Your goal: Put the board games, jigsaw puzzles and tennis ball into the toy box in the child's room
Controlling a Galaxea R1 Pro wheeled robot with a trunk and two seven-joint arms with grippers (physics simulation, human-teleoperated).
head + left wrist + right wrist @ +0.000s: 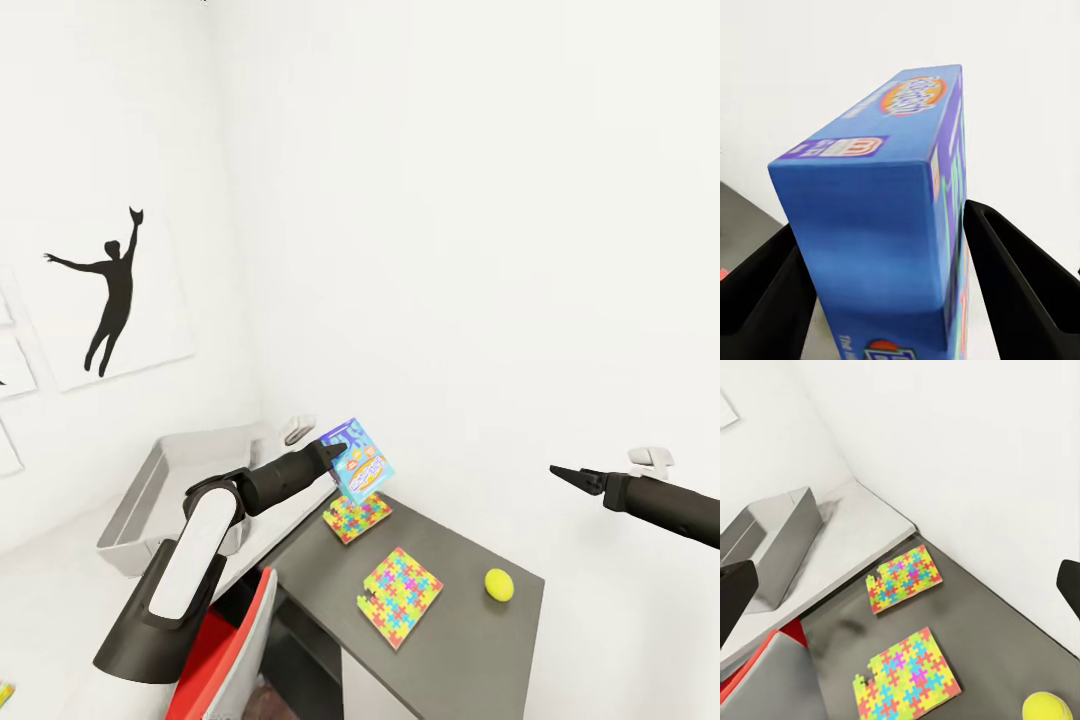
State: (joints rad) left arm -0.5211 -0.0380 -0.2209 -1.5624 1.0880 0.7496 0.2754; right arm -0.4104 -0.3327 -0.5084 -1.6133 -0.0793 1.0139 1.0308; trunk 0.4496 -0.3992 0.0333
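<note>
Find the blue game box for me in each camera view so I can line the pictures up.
Head view: the blue game box is lifted, clamped in the left tool, above the far puzzle.
Left wrist view: the box sits between the two black fingers.
Right wrist view: not in this picture.
Shared landmark: the far puzzle and the grey bin link the head and right wrist views.

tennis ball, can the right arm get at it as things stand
Probably yes. The tennis ball lies alone on the dark desk, apart from both jigsaw puzzles, with nothing over it. The right gripper hangs above it, empty, fingers spread in the right wrist view.
</note>
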